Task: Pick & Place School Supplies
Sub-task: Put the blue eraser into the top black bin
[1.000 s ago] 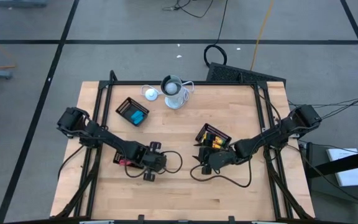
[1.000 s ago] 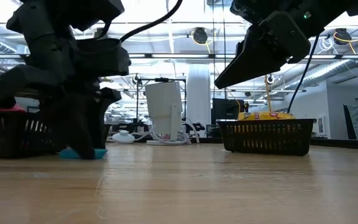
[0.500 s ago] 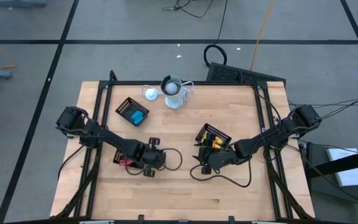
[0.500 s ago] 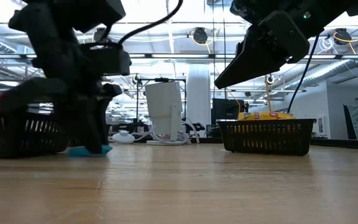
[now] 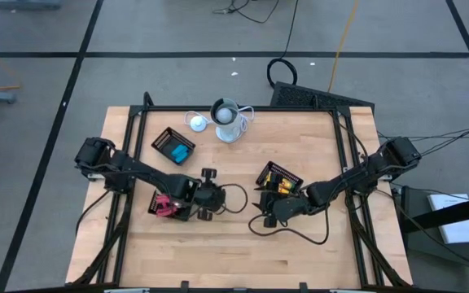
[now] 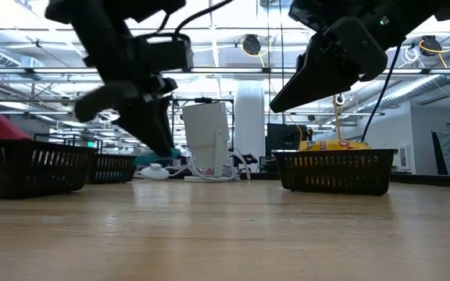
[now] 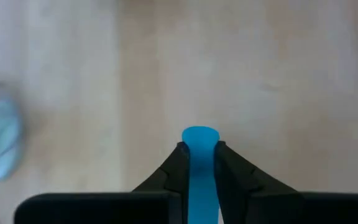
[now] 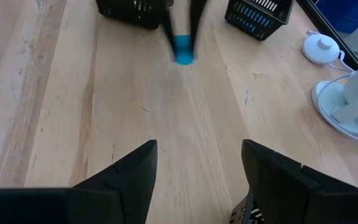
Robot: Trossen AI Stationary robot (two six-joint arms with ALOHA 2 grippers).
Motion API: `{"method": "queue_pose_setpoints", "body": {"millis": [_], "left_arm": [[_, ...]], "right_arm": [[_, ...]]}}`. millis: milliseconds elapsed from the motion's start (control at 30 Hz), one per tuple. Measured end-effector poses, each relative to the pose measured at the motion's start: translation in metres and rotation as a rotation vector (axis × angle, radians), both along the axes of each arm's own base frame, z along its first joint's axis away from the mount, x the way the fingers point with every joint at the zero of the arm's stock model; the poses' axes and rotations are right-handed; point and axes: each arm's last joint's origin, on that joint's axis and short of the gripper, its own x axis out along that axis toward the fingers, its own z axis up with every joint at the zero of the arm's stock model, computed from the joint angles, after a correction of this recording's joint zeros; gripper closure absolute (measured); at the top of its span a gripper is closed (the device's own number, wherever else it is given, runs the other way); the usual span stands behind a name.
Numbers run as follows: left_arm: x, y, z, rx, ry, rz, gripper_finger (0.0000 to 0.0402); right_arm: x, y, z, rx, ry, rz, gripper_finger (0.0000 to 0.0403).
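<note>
My left gripper (image 5: 207,192) hangs above the table's middle, between the baskets, shut on a small light-blue piece (image 7: 201,142). The right wrist view shows that piece (image 8: 183,50) clear of the wood. A black mesh basket (image 5: 174,146) with blue items stands at the far left. Another basket (image 5: 161,204) with red items stands nearer, and a third (image 5: 280,179) holds yellow items. My right gripper (image 8: 197,149) waits open by the yellow basket, pointing toward the left gripper with nothing between its fingers. My left gripper pinches the light-blue piece between its two fingers, on its two flat sides (image 7: 201,158). The piece's rounded end (image 7: 201,133) sticks out past the fingertips. The fingers slant down from above. The piece is lifted clear of the table (image 8: 183,56).
A white-grey cup-like object (image 5: 228,120) with a cable and a small white round thing (image 5: 196,123) stand at the far edge. Cables loop in the air near both grippers. Bare wood (image 5: 243,252) lies toward the near edge.
My left gripper has risen from the table and gone toward the far edge and a little right, tipping less steeply. The light-blue piece, which lay on the wood under its fingers, has come up with it and hangs clear.
</note>
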Motion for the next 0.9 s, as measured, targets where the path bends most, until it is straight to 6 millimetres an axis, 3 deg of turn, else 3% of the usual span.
{"method": "queue_pose_setpoints", "body": {"millis": [200, 400, 533, 667, 900], "left_arm": [[-0.002, 0.027, 0.009, 0.074, 0.029, 0.118, 0.0356], [-0.013, 0.056, 0.034, 0.113, -0.014, 0.243, 0.0357], [-0.028, 0.076, 0.056, 0.146, -0.045, 0.335, 0.0365], [-0.05, 0.093, 0.07, 0.14, -0.103, 0.422, 0.0401], [-0.087, 0.113, 0.064, 0.061, -0.198, 0.518, 0.04]], "right_arm": [[0.0, 0.0, 0.0, -0.02, 0.008, 0.016, 0.0179], [-0.001, 0.0, -0.001, -0.044, 0.026, 0.031, 0.0179], [-0.002, -0.001, -0.004, -0.05, 0.025, 0.037, 0.0179], [-0.006, -0.002, -0.012, -0.054, 0.034, 0.038, 0.0179], [-0.009, -0.004, -0.018, -0.067, -0.017, 0.062, 0.0179]]}}
